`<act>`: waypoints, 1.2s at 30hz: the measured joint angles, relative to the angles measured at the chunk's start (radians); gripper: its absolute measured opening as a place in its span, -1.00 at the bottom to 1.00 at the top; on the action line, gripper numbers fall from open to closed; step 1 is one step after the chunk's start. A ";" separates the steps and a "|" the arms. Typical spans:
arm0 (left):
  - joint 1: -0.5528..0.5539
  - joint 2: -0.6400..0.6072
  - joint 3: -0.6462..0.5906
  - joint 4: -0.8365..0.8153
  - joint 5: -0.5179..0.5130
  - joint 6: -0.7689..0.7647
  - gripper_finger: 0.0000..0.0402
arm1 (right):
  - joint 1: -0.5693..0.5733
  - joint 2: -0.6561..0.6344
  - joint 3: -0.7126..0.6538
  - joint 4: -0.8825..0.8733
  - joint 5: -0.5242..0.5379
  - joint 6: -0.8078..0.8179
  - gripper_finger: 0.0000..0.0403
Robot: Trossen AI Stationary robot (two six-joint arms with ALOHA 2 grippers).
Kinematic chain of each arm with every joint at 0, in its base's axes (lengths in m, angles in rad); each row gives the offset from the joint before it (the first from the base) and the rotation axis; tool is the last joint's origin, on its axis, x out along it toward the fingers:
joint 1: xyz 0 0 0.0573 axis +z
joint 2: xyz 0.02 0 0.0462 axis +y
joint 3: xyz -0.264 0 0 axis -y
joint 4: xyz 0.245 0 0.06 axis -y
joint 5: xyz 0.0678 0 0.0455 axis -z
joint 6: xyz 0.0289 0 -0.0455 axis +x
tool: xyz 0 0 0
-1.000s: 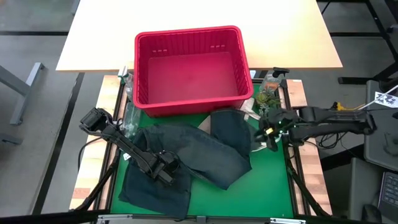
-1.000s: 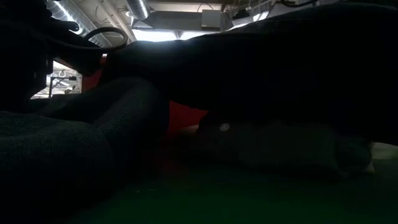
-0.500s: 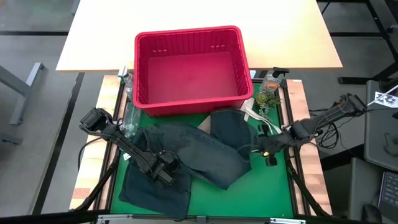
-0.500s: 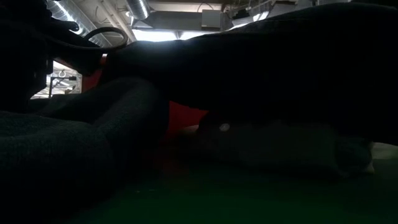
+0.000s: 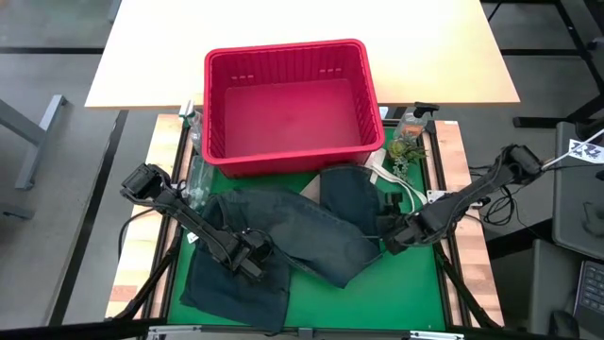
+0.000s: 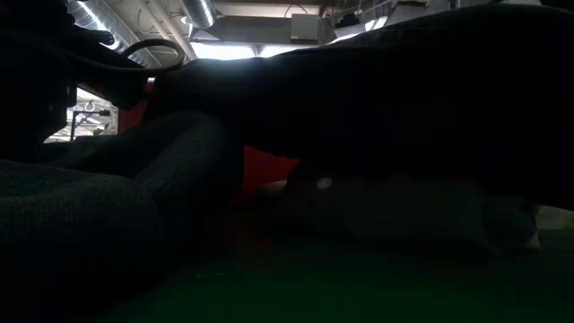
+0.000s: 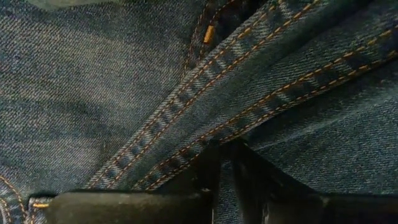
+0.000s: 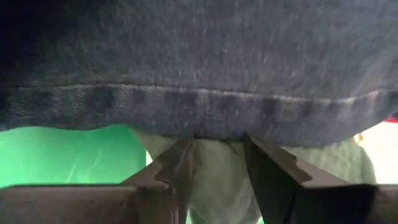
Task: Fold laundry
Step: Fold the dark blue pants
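on my left, the left gripper (image 5: 250, 262) stays pinched nearly shut on a seam of the dark blue denim jeans (image 5: 283, 236); the left wrist view shows the fingers (image 7: 208, 174) meeting on the stitched fold. it has not shifted over the last second. the jeans lie spread across the green mat (image 5: 406, 283), in front of the red basket (image 5: 288, 99), which holds nothing.

moving right, the change is on the right arm. a second ago it hung near the mat's right edge beside the bottle (image 5: 411, 121); now the right gripper (image 5: 392, 238) has come down to the right-hand edge of the jeans. its jaws stand partly open, with the denim hem (image 8: 199, 102) just ahead and a paler cloth (image 8: 217, 174) between them, nothing clamped yet.

i judge this as the approach for a second grip, needed before any fold can begin.
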State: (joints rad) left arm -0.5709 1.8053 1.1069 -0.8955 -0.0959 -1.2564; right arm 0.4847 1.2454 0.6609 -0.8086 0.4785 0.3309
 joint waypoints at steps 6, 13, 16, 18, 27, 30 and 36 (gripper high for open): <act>0.000 0.000 0.000 0.001 0.000 -0.021 -0.84 | 0.000 0.009 0.000 -0.036 -0.077 0.196 -0.28; 0.000 0.000 0.000 0.001 0.000 -0.021 -0.84 | -0.001 -0.028 -0.001 -0.005 -0.117 0.240 -0.28; 0.000 0.000 0.000 0.001 0.000 -0.020 -0.84 | -0.001 -0.031 -0.001 0.035 -0.110 0.238 -0.28; 0.000 0.000 0.000 0.001 0.000 -0.020 -0.84 | -0.001 -0.031 -0.001 0.066 -0.107 0.237 -0.28; 0.000 0.000 0.000 0.001 -0.002 -0.019 -0.84 | -0.002 -0.031 -0.001 0.122 -0.126 0.240 -0.28; 0.000 0.000 0.000 0.001 -0.013 -0.019 -0.84 | -0.002 -0.031 -0.001 0.188 -0.136 0.240 -0.28; 0.000 0.000 0.000 0.002 -0.022 -0.018 -0.84 | -0.001 -0.031 -0.001 0.263 -0.119 0.240 -0.28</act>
State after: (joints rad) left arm -0.5709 1.8053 1.1069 -0.8936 -0.1177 -1.2745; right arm 0.4835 1.2148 0.6601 -0.5451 0.3592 0.5713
